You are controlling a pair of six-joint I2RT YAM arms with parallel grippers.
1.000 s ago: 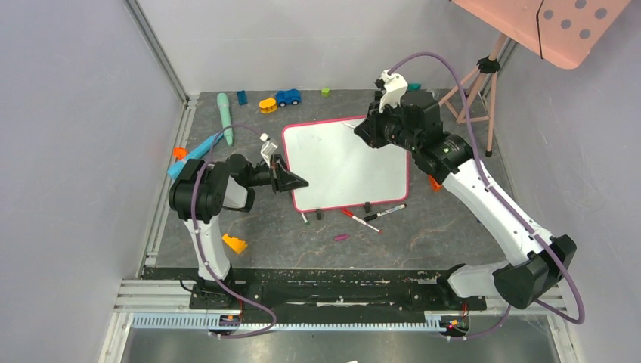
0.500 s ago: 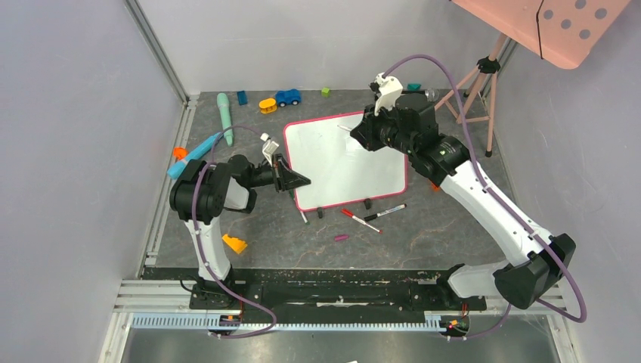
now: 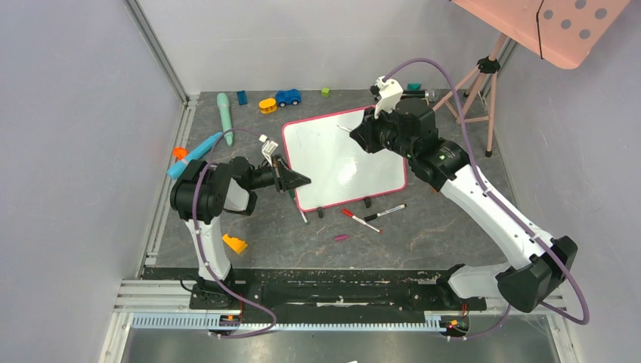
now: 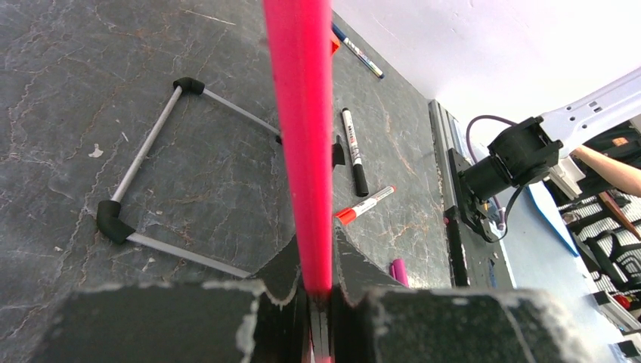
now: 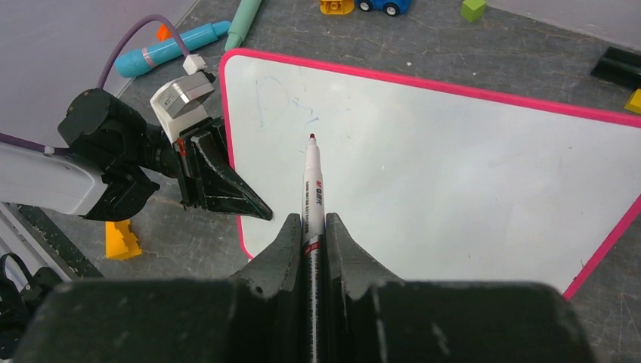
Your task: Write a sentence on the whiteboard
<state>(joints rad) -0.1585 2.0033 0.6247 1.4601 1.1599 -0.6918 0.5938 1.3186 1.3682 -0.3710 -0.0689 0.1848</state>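
The whiteboard [image 3: 344, 162], white with a pink-red frame and rounded corners, had its left edge clamped in the left gripper [image 4: 316, 253]. The right gripper [image 5: 311, 227] gripped a marker [image 5: 312, 181]. Just beyond the marker's tip lay the sentence [image 5: 283, 106], a faint "D" and illegible strokes. The barrel print was unreadable.

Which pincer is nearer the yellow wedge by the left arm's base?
Left. The left pincer, shut on the whiteboard edge, is just beyond the yellow wedge; the right pincer, gripping a marker, is over the board's far side.

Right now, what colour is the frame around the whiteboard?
The whiteboard has a pink-red frame, which shows best in the right wrist view.
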